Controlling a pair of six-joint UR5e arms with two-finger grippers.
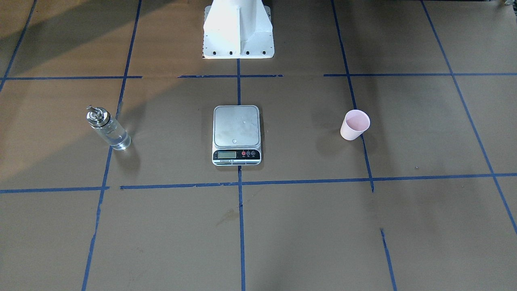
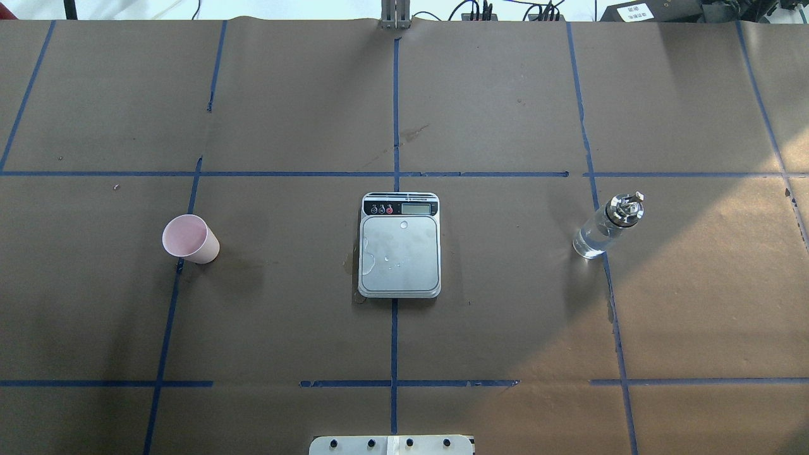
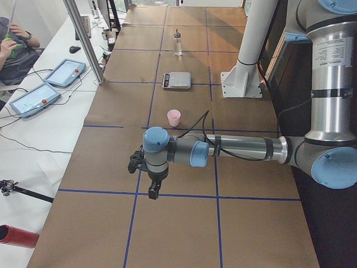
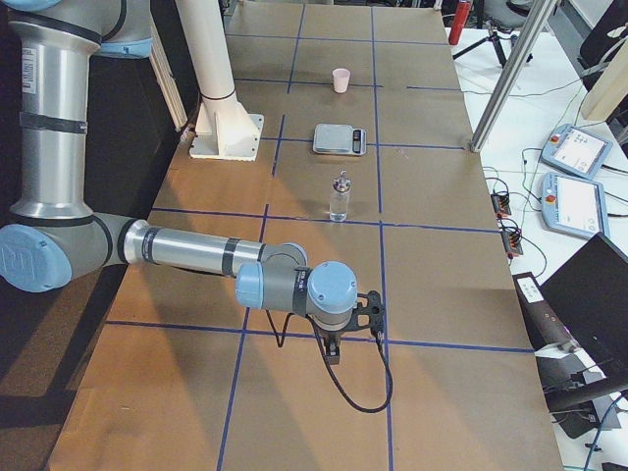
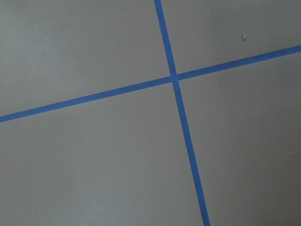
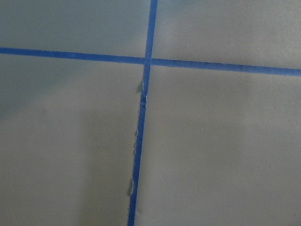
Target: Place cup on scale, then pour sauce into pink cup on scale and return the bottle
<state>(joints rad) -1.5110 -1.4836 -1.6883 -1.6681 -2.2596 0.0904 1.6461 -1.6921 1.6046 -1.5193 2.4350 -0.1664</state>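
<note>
Far out from the scale, past the cup on one side and the bottle on the other, the left gripper and right gripper hang well above the blue-taped brown table. They are caught only from the table's ends, so how wide either stands cannot be told, but both hold nothing. Both cup and bottle, clear sauce inside, stand upright on the table, well apart from the scale, whose platform carries a few droplets.
</note>
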